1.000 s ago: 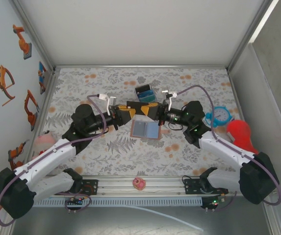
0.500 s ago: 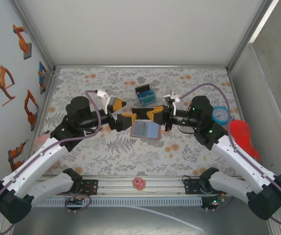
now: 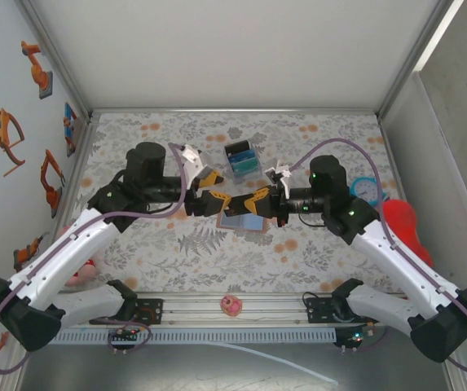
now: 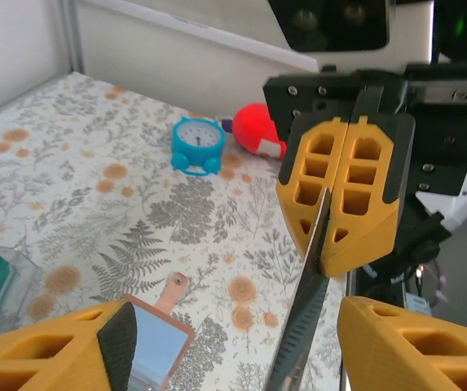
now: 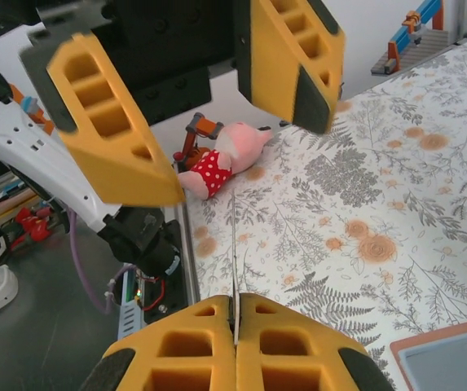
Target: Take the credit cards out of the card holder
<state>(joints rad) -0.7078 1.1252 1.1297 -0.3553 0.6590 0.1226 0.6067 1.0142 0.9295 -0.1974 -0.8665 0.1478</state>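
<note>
Two arms bent inward, grippers facing tip to tip.

The left arm point(image 3: 78, 244) and right arm point(image 3: 388, 244) each rise from their bases, fold at the elbow and stretch level toward one another. The left gripper point(image 3: 213, 189) has its yellow jaws spread wide, one to either side of the space straight ahead of it. Just in front of it, the right gripper point(image 3: 257, 199) has its jaws pressed flat together, pinching a thin credit card point(image 4: 302, 326) edge-on. The card runs out past its tips toward the left gripper's gap.
</note>
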